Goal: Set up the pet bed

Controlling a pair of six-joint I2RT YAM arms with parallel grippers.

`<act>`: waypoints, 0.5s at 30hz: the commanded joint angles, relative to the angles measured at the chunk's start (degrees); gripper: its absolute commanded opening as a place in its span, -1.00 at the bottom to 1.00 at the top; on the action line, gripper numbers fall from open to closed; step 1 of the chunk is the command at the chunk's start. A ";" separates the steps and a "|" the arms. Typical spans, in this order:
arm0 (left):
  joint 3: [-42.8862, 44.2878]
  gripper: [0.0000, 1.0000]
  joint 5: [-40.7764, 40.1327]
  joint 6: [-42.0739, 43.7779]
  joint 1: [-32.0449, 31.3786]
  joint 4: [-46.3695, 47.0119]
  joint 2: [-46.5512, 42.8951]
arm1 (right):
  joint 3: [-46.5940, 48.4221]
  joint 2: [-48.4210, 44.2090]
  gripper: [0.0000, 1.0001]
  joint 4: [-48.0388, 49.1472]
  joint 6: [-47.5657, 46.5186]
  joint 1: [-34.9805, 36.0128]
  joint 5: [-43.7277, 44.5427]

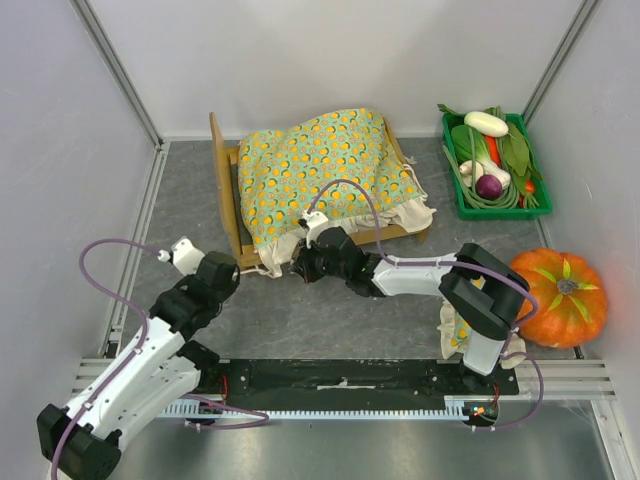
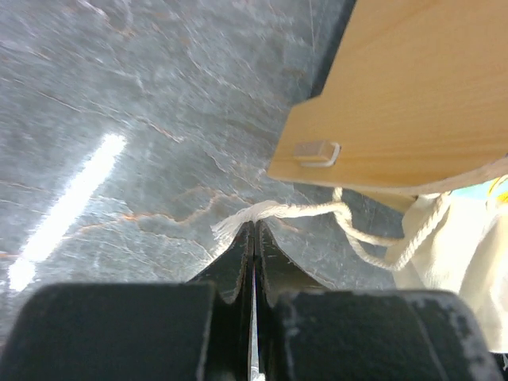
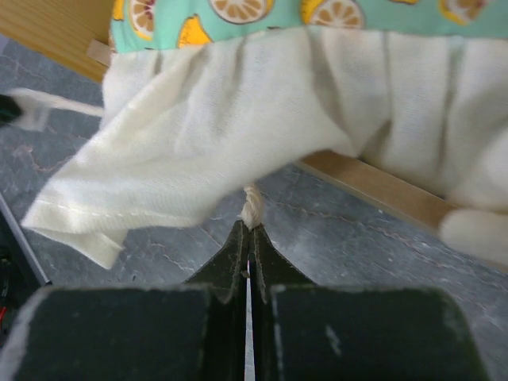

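Sideways, the pet bed (image 1: 220,170) runs left-right, headboard left; left end effector (image 2: 254,228) and right end effector (image 3: 248,228) pinch cord (image 2: 302,210), fully closed.

Looks like a robotics lab cell to me, not anyone's home; plain white wall panels (image 1: 330,60) in aluminium framing (image 1: 115,70) box in a grey stone-look table (image 1: 300,320); a left arm (image 1: 150,360) and right arm (image 1: 420,275) sit bolted to a black base plate (image 1: 340,375) with purple cables (image 1: 100,265) looping about; the props look staged too: a doll-size pet bed (image 1: 222,180), a green crate (image 1: 500,213) of toy-looking veg (image 1: 486,124), and a pumpkin (image 1: 557,297)
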 commanded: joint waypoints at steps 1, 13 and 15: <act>5.57 -0.96 -7.35 1.58 2.06 -8.25 -0.79 | -2.48 -4.06 -1.00 -2.03 -0.83 -0.84 4.69; 10.05 -0.96 -9.62 4.41 11.30 -15.70 -5.27 | -7.76 -8.27 -1.00 -4.76 0.49 -3.65 9.97; 11.64 -0.97 -9.81 4.85 12.87 -16.16 -5.79 | -7.85 -8.80 -1.00 -5.02 0.22 -4.09 9.89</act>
